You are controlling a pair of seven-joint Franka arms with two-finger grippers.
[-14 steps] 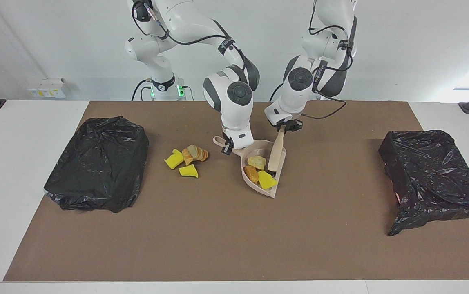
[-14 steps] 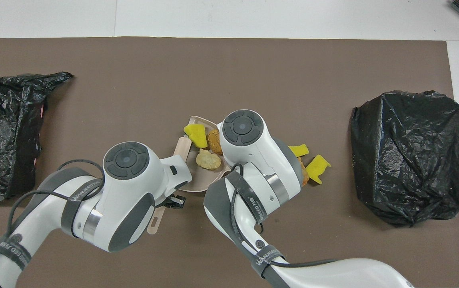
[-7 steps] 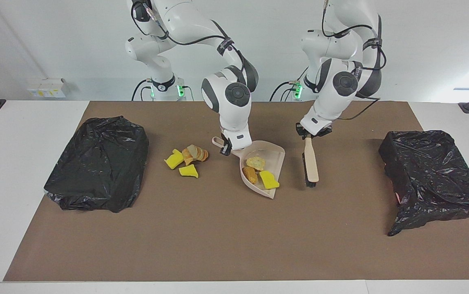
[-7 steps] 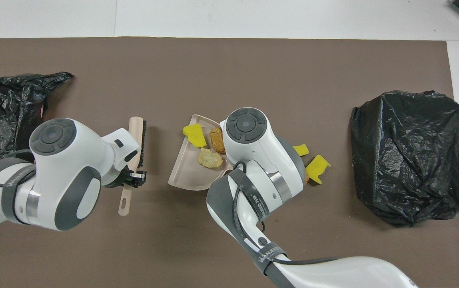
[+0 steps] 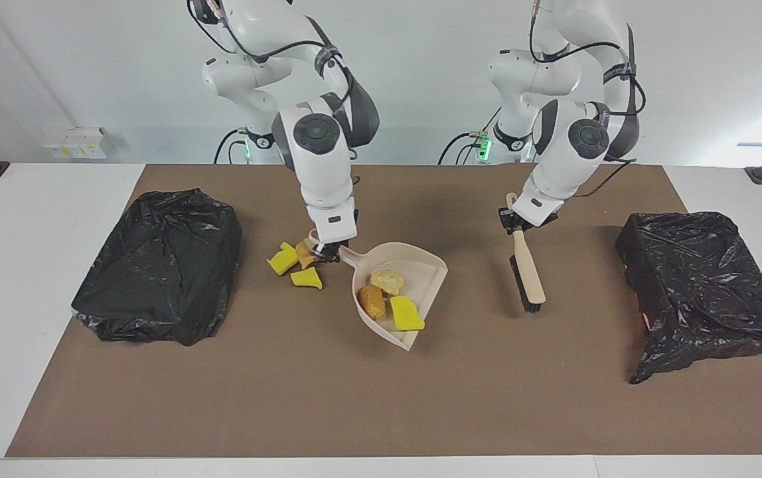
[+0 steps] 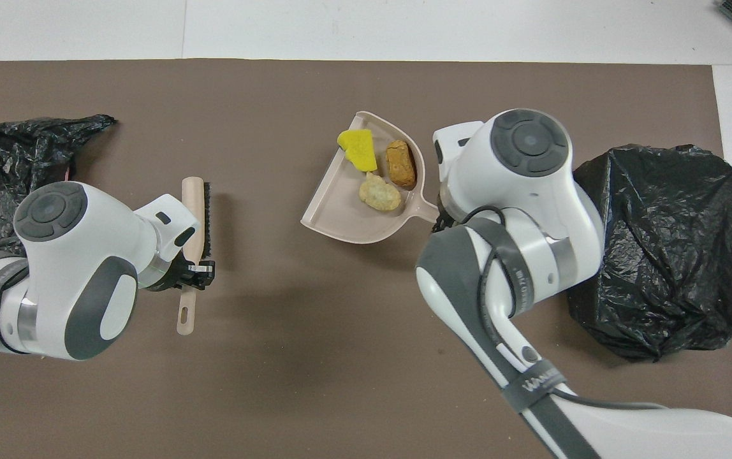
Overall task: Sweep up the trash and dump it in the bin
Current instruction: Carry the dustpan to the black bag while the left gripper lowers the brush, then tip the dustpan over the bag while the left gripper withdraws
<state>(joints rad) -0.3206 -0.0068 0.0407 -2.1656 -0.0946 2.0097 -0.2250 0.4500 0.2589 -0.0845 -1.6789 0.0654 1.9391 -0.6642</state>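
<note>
While each gripper [image 5: 326, 253] [image 5: 517, 224] pinches a handle, yellow and tan trash [image 5: 391, 299] fills the dustpan [image 5: 433, 275].

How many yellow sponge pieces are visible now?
3: one yellow sponge piece in the dustpan; two on the mat beside the bread lumps. More may be hidden.

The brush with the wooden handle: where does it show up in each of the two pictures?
Facing view: the brush hangs right of centre, between the dustpan and a black bag.
Overhead view: the brush is left of centre, by the white arm.
Shared landmark: the dustpan with scraps.
</note>
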